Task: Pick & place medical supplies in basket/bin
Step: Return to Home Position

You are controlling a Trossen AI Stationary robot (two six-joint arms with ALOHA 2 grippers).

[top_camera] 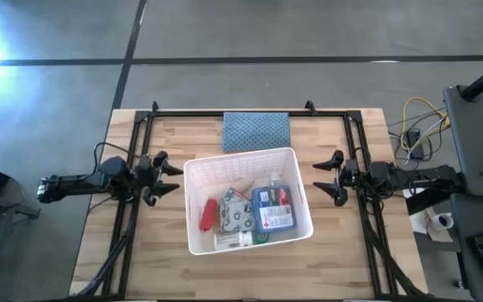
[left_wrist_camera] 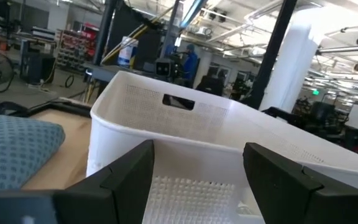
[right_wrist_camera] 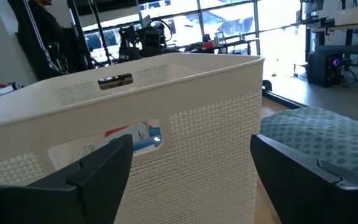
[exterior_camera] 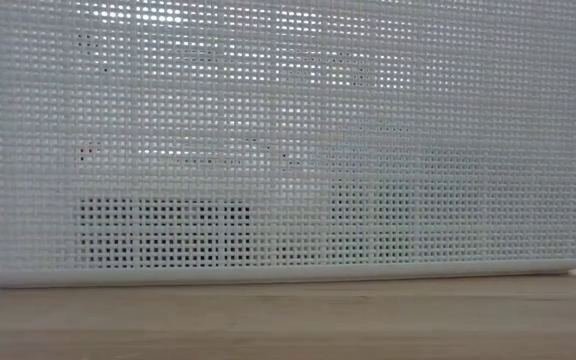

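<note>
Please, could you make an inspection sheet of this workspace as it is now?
Surface: wooden table, no spills seen.
Job's things: white bin in the middle, holding a red tube, grey pouch, blue-white box, white bottle.
Clutter: blue-grey mat at the table's far edge.
Grippers: left gripper and right gripper open, empty, flanking the bin, not touching.
Cables: yellow cables right of the table.
Surroundings: grey floor; a person far off.

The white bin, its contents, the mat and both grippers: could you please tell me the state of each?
Large white slotted plastic bin: upright, open-topped, loaded.
Red tube: lying inside the bin.
Grey patterned pouch: lying inside the bin.
Blue-white flat box: lying flat inside the bin.
Blue-grey textured mat: flat, bare, outside the bin.
Left gripper: open, empty, beside the bin.
Right gripper: open, empty, beside the bin.
</note>
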